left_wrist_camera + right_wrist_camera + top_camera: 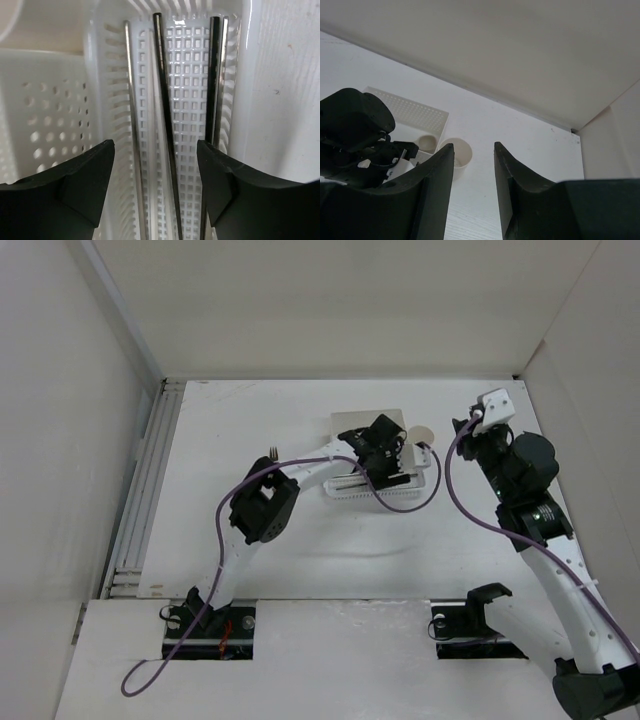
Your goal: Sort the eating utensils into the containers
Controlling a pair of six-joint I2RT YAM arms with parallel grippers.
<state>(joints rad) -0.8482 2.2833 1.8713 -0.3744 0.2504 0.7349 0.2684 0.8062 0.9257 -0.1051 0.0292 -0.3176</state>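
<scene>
Chopsticks (165,125) lying in basket (195,75).
Left gripper (155,152) is hovering over them, released; right gripper (474,147) is hanging released, empty.

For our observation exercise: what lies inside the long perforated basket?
Chopsticks, dark and silvery, lie lengthwise in the basket. The left fingers cover part of the right-hand pair and the basket's near sides, so anything there cannot be seen.
</scene>
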